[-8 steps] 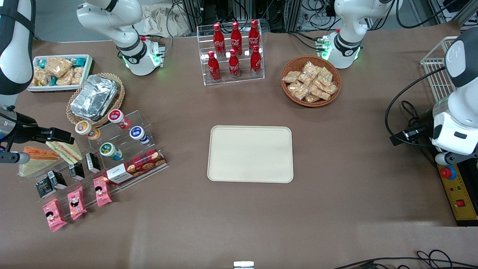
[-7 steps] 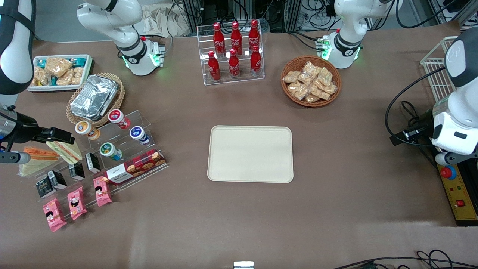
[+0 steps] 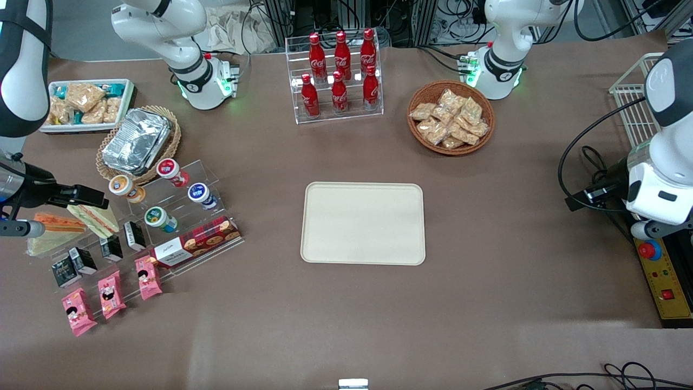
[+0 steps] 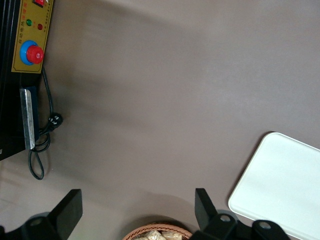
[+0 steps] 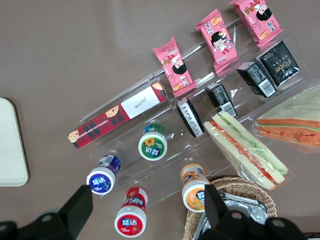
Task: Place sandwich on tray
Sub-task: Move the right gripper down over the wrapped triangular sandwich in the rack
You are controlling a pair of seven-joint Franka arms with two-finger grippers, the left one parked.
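Note:
The sandwich (image 3: 58,223) with the broad orange-red filling lies in clear wrap at the working arm's end of the table, beside a paler wrapped sandwich (image 3: 98,218). It also shows in the right wrist view (image 5: 294,129). The cream-beige tray (image 3: 363,223) lies bare at the table's middle; its edge shows in the right wrist view (image 5: 10,145). My right gripper (image 3: 86,196) hangs open and empty high above the small cups, off to the side of both sandwiches. In the right wrist view the gripper (image 5: 147,210) has its fingers wide apart, over small cups.
A clear stepped stand (image 3: 162,216) holds small cups, a cookie box (image 3: 195,244), dark cartons and pink packets (image 3: 111,292). A wicker basket with foil containers (image 3: 138,142) and a white snack bin (image 3: 86,104) stand farther from the camera. A cola rack (image 3: 338,76) and a snack basket (image 3: 450,116) stand farther back.

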